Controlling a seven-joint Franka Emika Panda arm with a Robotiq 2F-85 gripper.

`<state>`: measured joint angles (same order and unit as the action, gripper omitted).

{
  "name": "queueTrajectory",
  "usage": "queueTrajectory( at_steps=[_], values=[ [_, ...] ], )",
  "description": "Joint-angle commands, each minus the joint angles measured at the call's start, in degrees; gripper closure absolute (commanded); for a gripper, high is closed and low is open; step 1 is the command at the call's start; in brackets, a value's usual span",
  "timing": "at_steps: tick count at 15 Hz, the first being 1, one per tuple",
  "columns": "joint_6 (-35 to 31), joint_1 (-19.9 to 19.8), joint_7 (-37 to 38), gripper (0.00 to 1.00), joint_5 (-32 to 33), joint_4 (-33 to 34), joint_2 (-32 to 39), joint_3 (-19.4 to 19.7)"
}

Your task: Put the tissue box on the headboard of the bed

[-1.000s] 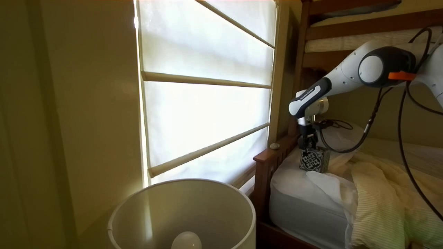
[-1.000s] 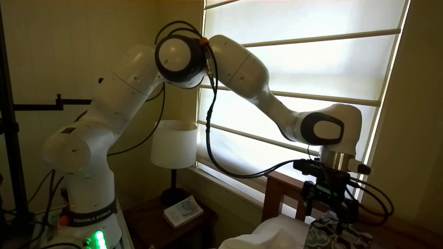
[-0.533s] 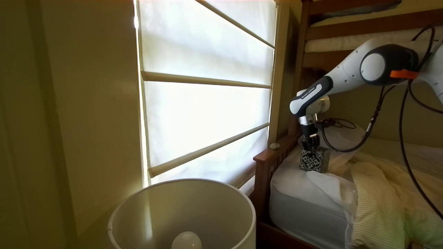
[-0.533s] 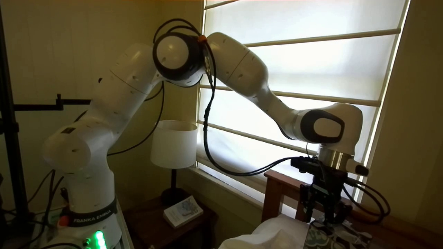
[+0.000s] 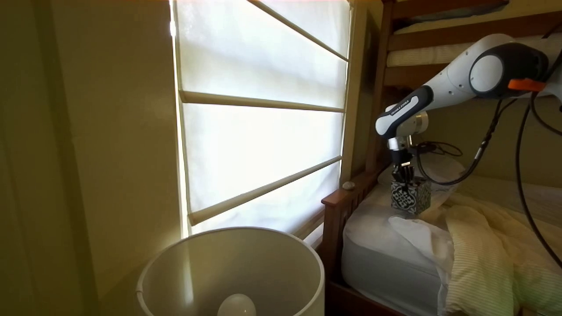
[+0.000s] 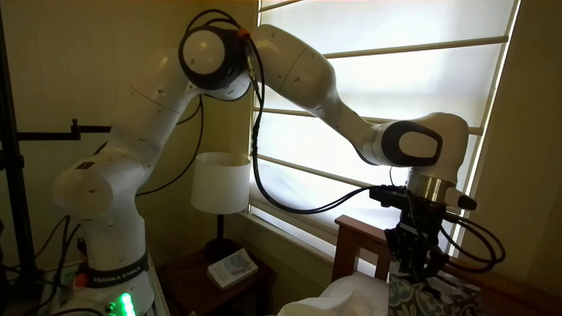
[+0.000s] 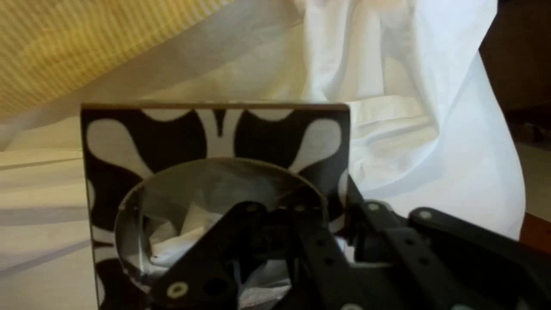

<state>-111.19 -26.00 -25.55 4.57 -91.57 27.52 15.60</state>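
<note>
The tissue box [image 5: 403,197], a black-and-white patterned cube, hangs under my gripper [image 5: 406,183] and appears just above the mattress. In the wrist view its top face [image 7: 220,144] has an oval opening with white tissue inside. One finger reaches into that opening and the other stays outside, so the jaws are shut on the box's side wall. The fingertips themselves are hidden by the box and the finger links. The brown wooden headboard [image 5: 334,215] of the bed [image 5: 388,259] stands to the left of the box in an exterior view; its top rail [image 6: 362,229] also shows near the window.
On the headboard's top lies a small stone-like object [image 5: 348,185]. A lampshade [image 5: 316,281] fills the near foreground; the same lamp [image 6: 221,184] stands on a nightstand beside a book [image 6: 232,268]. Rumpled covers [image 5: 483,245] lie on the bed. Loose cables [image 6: 259,175] hang from the arm.
The jaws have closed from wide open onto the box wall. The gripper and arm have risen, and the box has come up with them, shifting slightly right in an exterior view.
</note>
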Motion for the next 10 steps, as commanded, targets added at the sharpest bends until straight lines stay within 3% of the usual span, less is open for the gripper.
queueTrajectory(
  at_steps=[1,5,10],
  values=[
    [1.1,-0.4,-2.0,0.98,2.1,-6.8,-8.6,0.4],
    [-0.2,1.8,-10.8,0.98,7.5,-17.5,-18.7,-0.2],
    [-3.2,7.4,-15.8,0.98,11.2,-32.2,-29.4,-2.1]
  ],
)
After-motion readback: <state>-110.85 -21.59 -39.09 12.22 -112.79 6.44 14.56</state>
